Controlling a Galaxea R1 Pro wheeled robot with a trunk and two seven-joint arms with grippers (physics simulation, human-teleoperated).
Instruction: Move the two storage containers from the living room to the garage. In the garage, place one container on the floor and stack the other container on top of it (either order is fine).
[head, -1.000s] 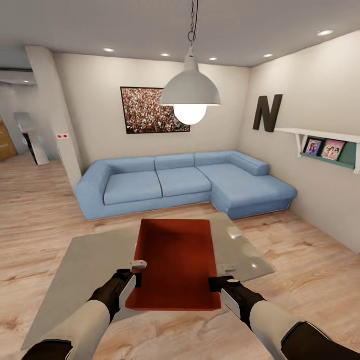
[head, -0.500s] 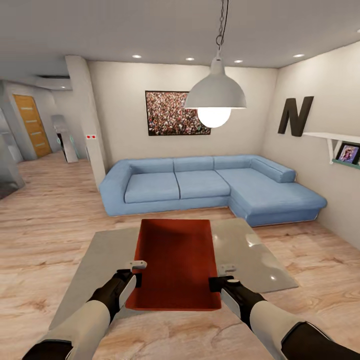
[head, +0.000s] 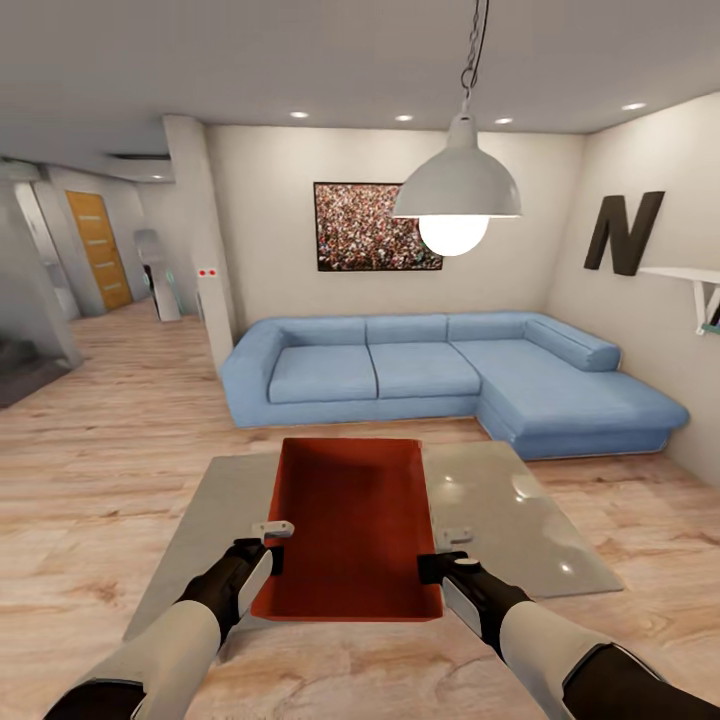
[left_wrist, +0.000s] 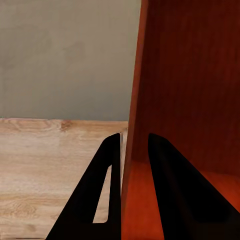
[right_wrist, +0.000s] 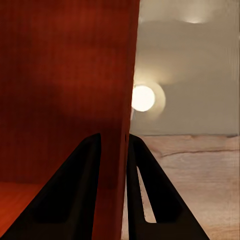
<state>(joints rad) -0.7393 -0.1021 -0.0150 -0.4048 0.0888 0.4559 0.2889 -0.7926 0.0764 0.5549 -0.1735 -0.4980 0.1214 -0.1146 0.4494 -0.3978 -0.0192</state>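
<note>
Held between both grippers: orange-red storage container (head: 350, 525), left gripper (head: 268, 541) clamped on its left wall, right gripper (head: 440, 553) clamped on its right wall (one finger (left_wrist: 182, 200) inside, one outside), above grey table (head: 510, 510), blue sofa (head: 450, 380) beyond.

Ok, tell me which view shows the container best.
The head view: the whole container shows there, open top up, held between the left gripper and right gripper over the grey table. Each wrist view shows just one side wall pinched between two fingers.
</note>
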